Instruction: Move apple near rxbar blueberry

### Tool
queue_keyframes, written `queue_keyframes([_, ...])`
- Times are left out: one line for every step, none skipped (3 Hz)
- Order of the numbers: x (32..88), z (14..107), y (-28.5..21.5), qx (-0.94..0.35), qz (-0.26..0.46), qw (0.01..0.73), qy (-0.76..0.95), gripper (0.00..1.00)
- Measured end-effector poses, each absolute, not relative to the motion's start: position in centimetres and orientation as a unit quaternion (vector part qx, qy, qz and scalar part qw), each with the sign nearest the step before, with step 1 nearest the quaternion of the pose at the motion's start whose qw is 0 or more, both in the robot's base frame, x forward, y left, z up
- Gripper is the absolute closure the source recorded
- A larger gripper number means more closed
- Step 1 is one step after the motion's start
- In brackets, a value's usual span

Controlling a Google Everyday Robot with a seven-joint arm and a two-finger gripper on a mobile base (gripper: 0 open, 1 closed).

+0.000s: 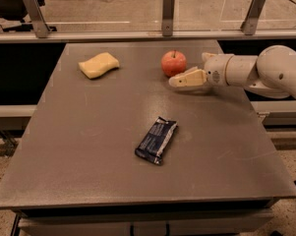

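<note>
The apple (173, 63), round and red-orange with a short dark stem, stands upright at the back middle of the grey table (88, 132). The rxbar blueberry (156, 140), a flat bar in a dark navy wrapper, lies at the table's centre, well in front of the apple. My gripper (181, 78) reaches in from the right on a white arm (265, 70). Its tip is just in front of and to the right of the apple, close to it, low over the table. It holds nothing that I can see.
A pale yellow wavy sponge (99, 65) lies at the back left of the table. A rail with metal posts (168, 14) runs along the far edge. The table drops off at its left, right and front edges.
</note>
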State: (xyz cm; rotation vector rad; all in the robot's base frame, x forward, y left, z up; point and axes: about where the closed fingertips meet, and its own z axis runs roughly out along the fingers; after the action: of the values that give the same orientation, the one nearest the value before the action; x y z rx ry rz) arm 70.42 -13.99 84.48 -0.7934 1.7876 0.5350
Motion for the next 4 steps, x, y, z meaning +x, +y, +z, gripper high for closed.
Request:
queue_keyframes([70.7, 85.4, -11.4, -0.34, 0.263, 0.541, 0.723, 0.0])
queue_keyframes([70.7, 85.9, -9.2, -0.362, 0.265, 0.542, 0.711, 0.0])
queue_keyframes([70.7, 85.8, -8.9, -0.363, 0.267, 0.541, 0.71, 0.18])
queue_keyframes([70.7, 85.8, -8.6, -0.364, 0.268, 0.54, 0.71, 0.41])
